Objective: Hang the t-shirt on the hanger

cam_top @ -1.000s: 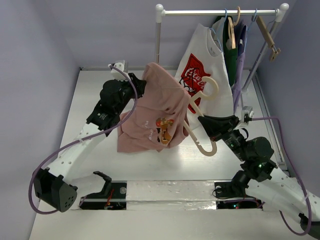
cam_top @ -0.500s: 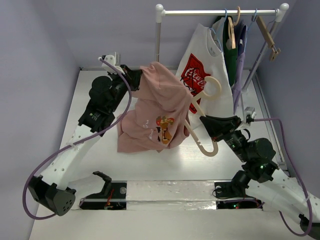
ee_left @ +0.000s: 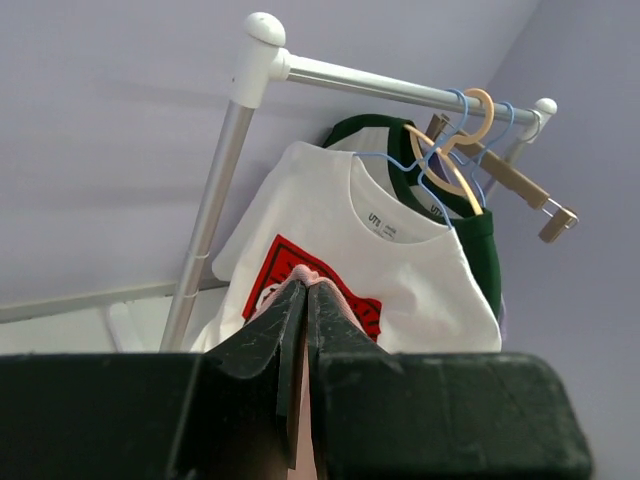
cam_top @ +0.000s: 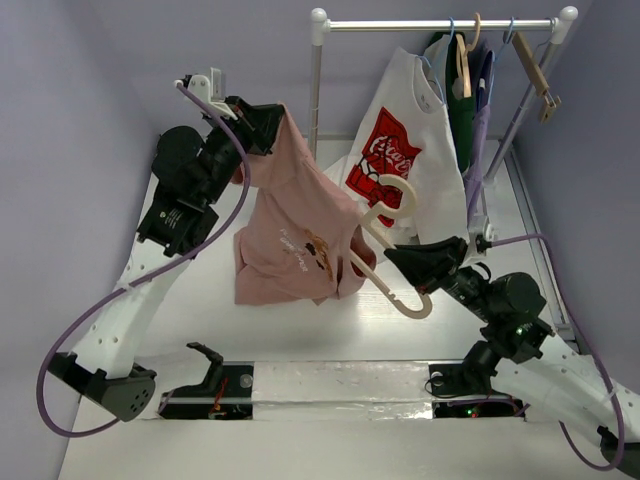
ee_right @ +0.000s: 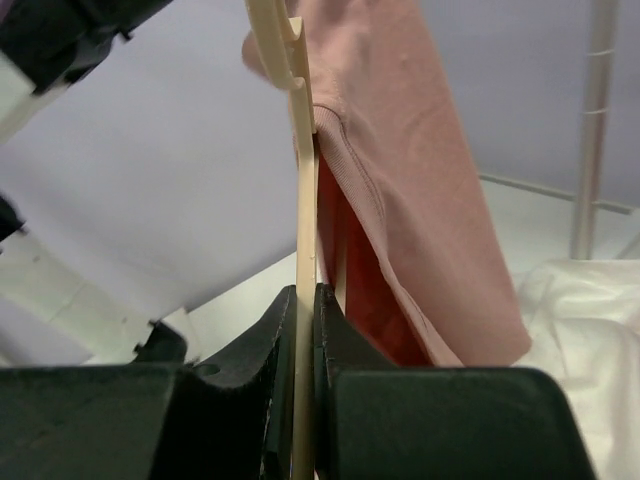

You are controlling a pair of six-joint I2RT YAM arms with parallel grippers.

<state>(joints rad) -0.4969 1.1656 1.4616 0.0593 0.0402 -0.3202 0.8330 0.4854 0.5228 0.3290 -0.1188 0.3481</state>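
The t-shirt [cam_top: 300,215] is partly lifted off the white table [cam_top: 200,300], pinched at its top edge by the left gripper [cam_top: 272,118] and draped down toward the hanger [cam_top: 375,230], which the right gripper [cam_top: 392,258] holds by 1 arm.

From the top view both arms and the whole drape show, with the orange-brown print creased into a fold. Only the left wrist view shows the grip itself: the left gripper's [ee_left: 305,290] 2 fingers are pressed nearly together with a sliver of pink cloth [ee_left: 331,296] between them, and behind them are the white t-shirt [ee_left: 390,270] with its red logo and the metal rail [ee_left: 380,88]. The right wrist view shows the right gripper [ee_right: 305,295] squeezed tight on the thin edge of the hanger [ee_right: 300,200], the pink fabric [ee_right: 420,150] lying against its far side.

Compared with 1 second ago, the left gripper has climbed higher and farther back-left, stretching the shirt taller, and the hanger's hook has shifted left and lower, over the lower part of the red logo.

The shirt is soft knit with a stitched hem seam. The hanger is smooth, pale and curved, with a small notch near its tip and a thick rounded hook.
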